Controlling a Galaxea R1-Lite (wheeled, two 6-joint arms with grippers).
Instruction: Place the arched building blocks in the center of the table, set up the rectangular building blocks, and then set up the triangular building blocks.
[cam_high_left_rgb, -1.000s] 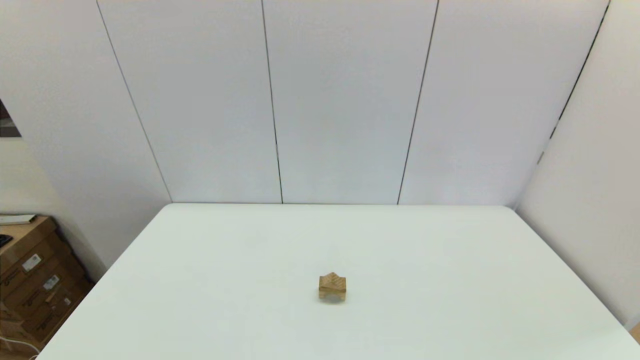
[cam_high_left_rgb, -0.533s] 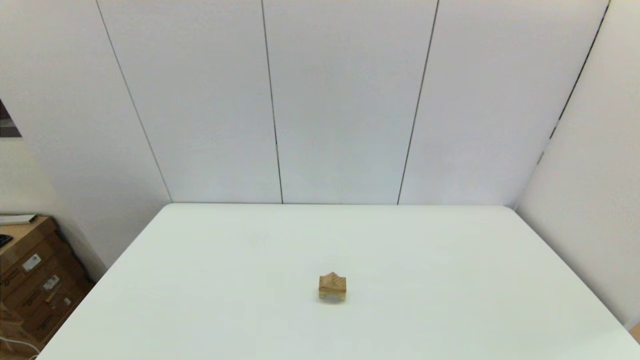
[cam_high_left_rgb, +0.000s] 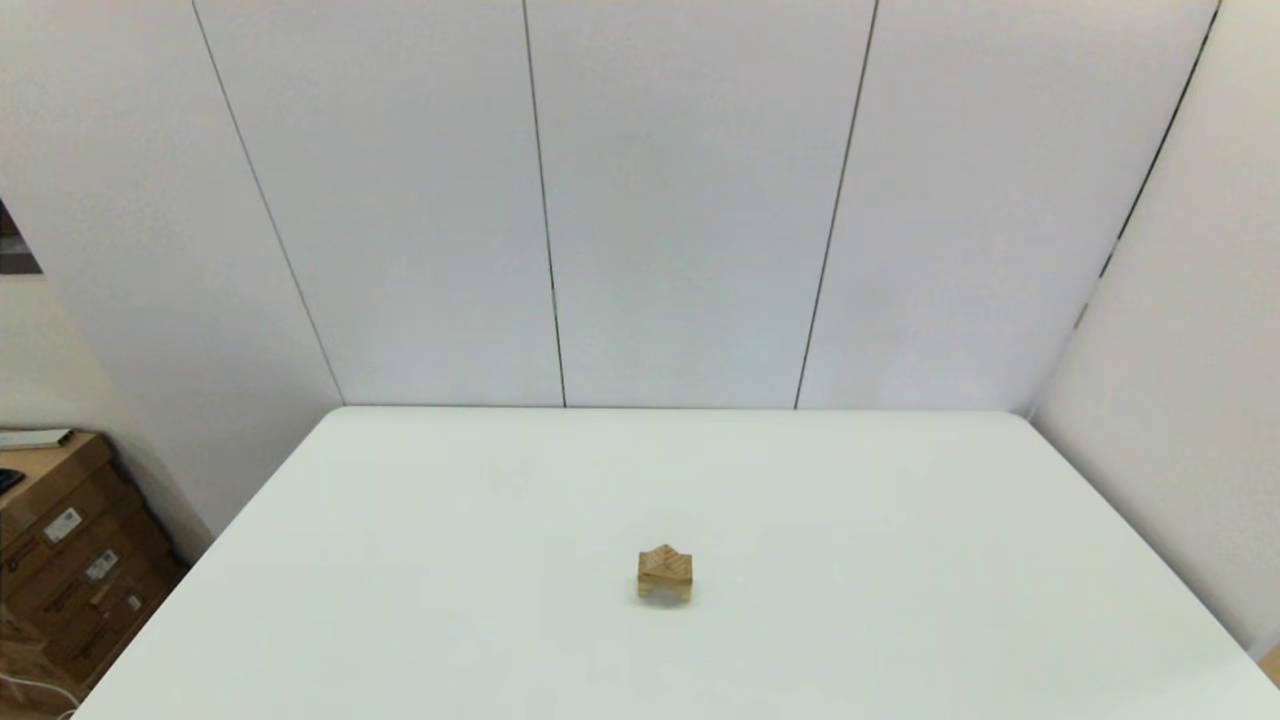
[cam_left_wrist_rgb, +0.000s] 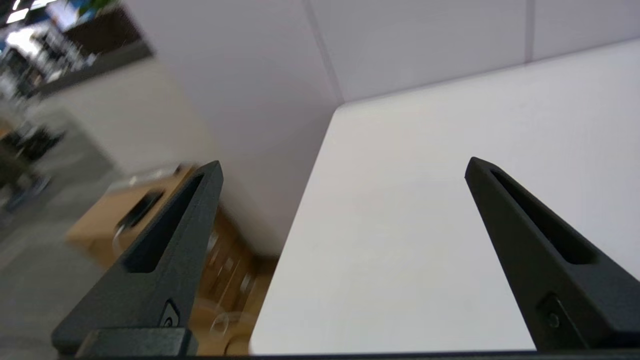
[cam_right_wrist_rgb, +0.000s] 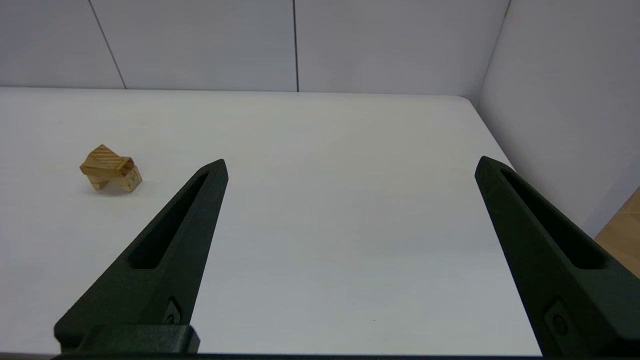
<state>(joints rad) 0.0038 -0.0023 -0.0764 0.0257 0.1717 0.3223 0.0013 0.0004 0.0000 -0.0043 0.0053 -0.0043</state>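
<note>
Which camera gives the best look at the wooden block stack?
The right wrist view: it shows the block stack from the side, arch legs and hollow visible beneath the upper pieces. The head view shows it from above and in front, centred. The left wrist view misses it.

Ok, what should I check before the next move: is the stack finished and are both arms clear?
1. Arched block standing near the centre of the table: ok.
2. Rectangular block lying between arch and peak: cannot tell, the layers blend together.
3. Triangular block on top, peak up: ok.
4. Left claw open, empty, at the table's left edge: ok.
5. Right claw open, empty, well apart from the stack: ok.
</note>
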